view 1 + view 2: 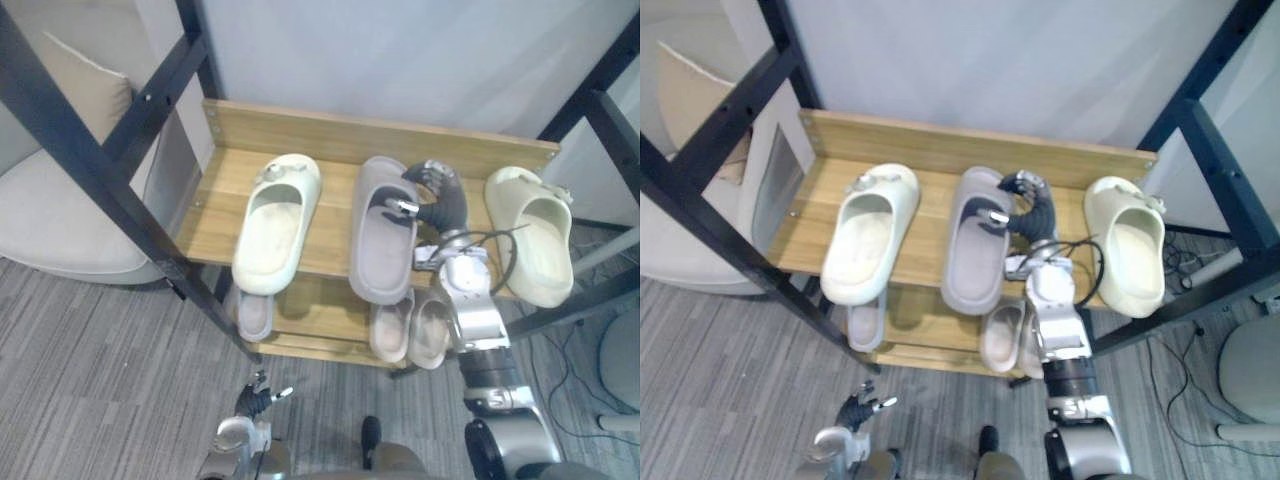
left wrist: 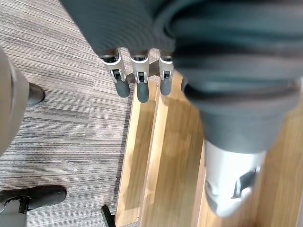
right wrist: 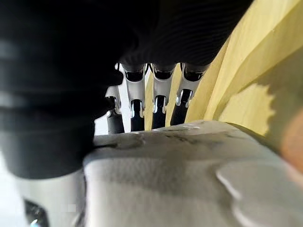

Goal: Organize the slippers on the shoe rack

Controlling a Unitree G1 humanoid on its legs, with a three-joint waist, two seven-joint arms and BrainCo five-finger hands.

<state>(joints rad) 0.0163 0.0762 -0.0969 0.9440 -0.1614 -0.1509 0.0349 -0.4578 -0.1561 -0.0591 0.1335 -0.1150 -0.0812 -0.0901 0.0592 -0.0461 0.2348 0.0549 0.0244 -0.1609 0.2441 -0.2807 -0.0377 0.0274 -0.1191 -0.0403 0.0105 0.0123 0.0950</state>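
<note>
On the wooden shoe rack's top shelf, a grey slipper lies in the middle, toe toward the back board. A cream slipper lies to its left and another cream slipper at the right end. My right hand is at the grey slipper's toe end, its fingers curled over the slipper's upper and its thumb in the opening. My left hand hangs low in front of the rack, fingers straight, holding nothing.
The lower shelf holds a grey slipper on the left and a pale pair under my right arm. Black frame bars cross in front of the rack's left side and stand at its right. A beige chair is at the left.
</note>
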